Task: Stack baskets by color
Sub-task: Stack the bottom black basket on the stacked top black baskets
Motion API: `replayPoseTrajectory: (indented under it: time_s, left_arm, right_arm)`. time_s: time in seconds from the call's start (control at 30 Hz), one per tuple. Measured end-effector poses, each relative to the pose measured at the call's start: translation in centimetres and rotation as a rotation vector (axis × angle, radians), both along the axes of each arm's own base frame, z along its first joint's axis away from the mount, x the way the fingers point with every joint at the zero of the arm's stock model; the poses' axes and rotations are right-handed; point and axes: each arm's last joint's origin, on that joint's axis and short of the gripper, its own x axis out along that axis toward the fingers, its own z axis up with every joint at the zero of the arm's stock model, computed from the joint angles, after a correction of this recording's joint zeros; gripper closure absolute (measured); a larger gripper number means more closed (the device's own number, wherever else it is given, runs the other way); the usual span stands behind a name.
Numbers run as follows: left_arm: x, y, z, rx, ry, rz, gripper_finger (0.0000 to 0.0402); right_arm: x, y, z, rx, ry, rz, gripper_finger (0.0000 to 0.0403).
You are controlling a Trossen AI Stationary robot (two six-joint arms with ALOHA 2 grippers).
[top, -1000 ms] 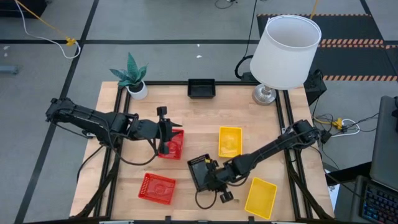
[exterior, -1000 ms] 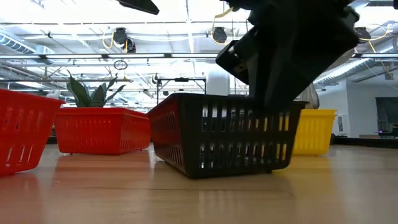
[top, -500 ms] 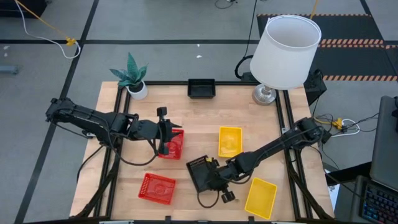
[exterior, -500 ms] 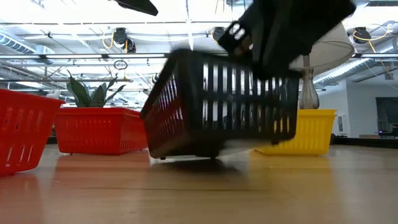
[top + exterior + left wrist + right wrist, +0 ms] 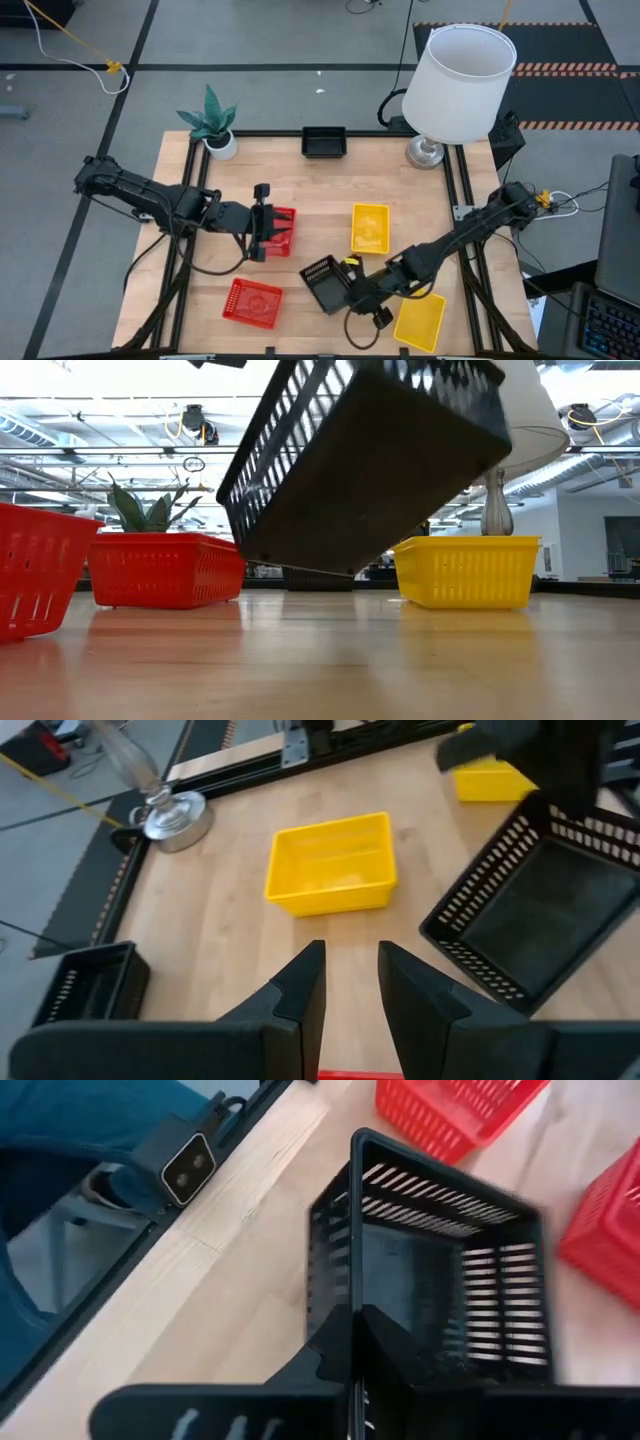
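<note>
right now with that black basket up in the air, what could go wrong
1. The right gripper holds the black basket by one wall only, and it hangs tilted above the table; it could swing or slip out.
2. The left gripper is empty, high above a red basket close by, so a wide swing might bump the left arm or that basket.
3. The other black basket sits at the far edge, so the carry crosses past the yellow basket.

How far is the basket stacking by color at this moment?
Done: no clear stack shows yet. In hand: the right gripper is shut on a tilted black basket, lifted off the table; the left gripper is empty, high above a red basket. Left: the far black basket, front red basket, middle yellow basket and front yellow basket lie apart.
</note>
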Motion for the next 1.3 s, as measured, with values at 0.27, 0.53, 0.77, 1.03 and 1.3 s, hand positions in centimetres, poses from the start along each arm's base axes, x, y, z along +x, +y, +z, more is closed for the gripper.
replayPoseTrajectory:
  time_s: [0.27, 0.53, 0.77, 1.03, 1.3]
  left_arm:
    - [-0.6, -1.9, 0.0, -0.027, -0.002, -0.062, 0.0305]
    - [-0.6, -4.3, -0.4, -0.047, -0.015, -0.141, 0.0303]
    - [0.9, -6.7, -2.0, -0.018, -0.014, -0.227, 0.0249]
    - [2.2, -7.1, -2.8, -0.056, -0.015, -0.272, 0.0184]
    - [2.3, -7.2, -2.7, -0.060, -0.035, -0.275, 0.0181]
  right_arm:
    - [-1.0, -0.4, 1.7, -0.110, -0.088, 0.024, 0.0398]
    - [-0.8, -1.0, 1.8, -0.229, -0.124, 0.039, 0.0399]
    - [-0.5, -1.7, 2.0, -0.264, -0.146, 0.062, 0.0399]
    - [-0.7, -2.2, 2.8, -0.309, -0.178, 0.079, 0.0399]
    - [-1.4, -2.7, 4.0, -0.322, -0.210, 0.060, 0.0399]
